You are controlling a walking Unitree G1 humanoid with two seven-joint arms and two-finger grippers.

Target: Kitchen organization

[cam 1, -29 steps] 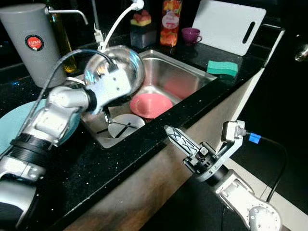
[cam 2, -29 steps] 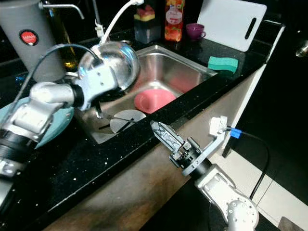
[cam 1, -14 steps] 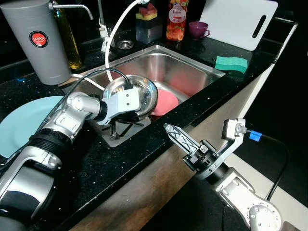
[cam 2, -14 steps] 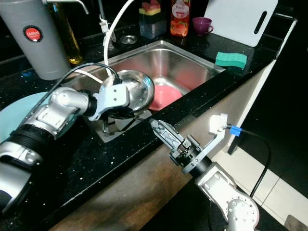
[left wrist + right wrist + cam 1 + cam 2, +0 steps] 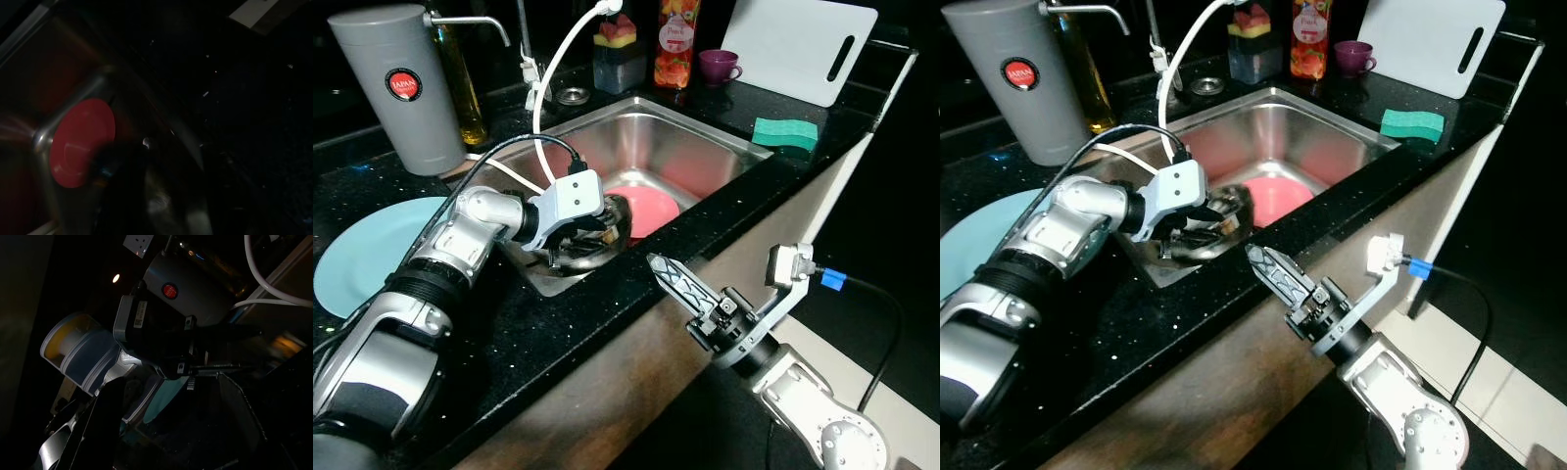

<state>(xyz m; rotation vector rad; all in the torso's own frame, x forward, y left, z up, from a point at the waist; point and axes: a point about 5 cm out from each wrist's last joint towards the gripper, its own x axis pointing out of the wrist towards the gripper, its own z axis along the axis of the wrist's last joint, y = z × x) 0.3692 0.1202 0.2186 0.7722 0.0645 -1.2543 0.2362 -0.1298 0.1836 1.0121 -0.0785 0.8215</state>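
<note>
My left gripper point(image 5: 572, 233) reaches down into the near left corner of the steel sink point(image 5: 700, 147) and is open at the rim of a steel bowl point(image 5: 603, 241). The bowl rests low in the sink, tilted, beside a pink plate point(image 5: 648, 204) lying on the sink floor. In the dark left wrist view the pink plate point(image 5: 80, 142) sits just past the bowl's rim. My right gripper point(image 5: 664, 272) hangs in front of the counter edge, above its top, open with nothing between its fingers point(image 5: 105, 416).
A light blue plate point(image 5: 357, 264) lies on the black counter at the left. Behind it stand a grey canister point(image 5: 396, 88) and an oil bottle point(image 5: 462, 88). A white hose point(image 5: 558, 59) arcs over the sink. At the back right are a green sponge point(image 5: 785, 130), a white cutting board point(image 5: 798, 44) and a purple cup point(image 5: 718, 67).
My left arm has brought the steel bowl down from above the sink into its near left corner. The right arm has stayed where it was. The camera has shifted slightly.
</note>
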